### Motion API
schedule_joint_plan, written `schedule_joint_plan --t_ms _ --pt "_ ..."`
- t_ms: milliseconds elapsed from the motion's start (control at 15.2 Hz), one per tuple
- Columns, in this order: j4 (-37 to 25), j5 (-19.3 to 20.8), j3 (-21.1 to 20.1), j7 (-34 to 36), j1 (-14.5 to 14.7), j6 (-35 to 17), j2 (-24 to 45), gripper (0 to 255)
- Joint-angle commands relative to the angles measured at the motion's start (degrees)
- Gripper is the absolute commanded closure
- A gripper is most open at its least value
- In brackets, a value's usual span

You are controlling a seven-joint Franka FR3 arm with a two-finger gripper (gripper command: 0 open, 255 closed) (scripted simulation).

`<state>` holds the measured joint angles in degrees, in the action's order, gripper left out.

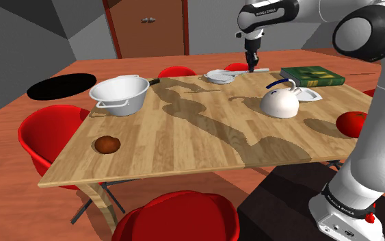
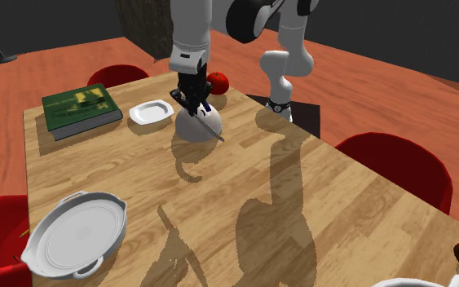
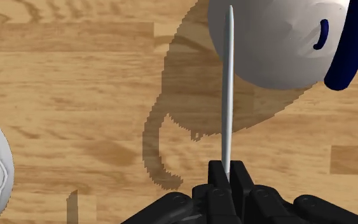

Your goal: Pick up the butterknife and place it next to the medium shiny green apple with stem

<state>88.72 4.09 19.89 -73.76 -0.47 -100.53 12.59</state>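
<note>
We are pinching the butterknife [image 3: 228, 95] part-way along its length between our fingers [image 3: 236, 177], which are squeezing shut on it, and we are holding it up in the air over the bench [image 3: 75, 95]. The long thin blade is sticking out past our fingers, and its tip is hanging near the round white kettle [image 3: 273, 44] with the blue handle. The red round fruit [image 2: 217, 81] with the little stem is sitting past that kettle, near the bench edge; it is looking red to us, not green. We are thinking the blade could be bumping the kettle on the way over, then twisting in our small grip or slipping out. We are also worrying about the knife knocking the fruit and rolling it off the bench if we are setting it down too close
</note>
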Motion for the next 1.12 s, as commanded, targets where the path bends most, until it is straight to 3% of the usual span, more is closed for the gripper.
schedule_joint_plan --t_ms 0,528,1056 --pt "5.33 1.33 0.6 -0.63 -0.15 -1.52 -4.11 255" --pt "22.02 6.91 3.21 -3.88 -2.49 -5.22 -18.63 255" --pt "33.55 12.79 6.31 -8.5 -6.73 -6.05 -31.16 255"
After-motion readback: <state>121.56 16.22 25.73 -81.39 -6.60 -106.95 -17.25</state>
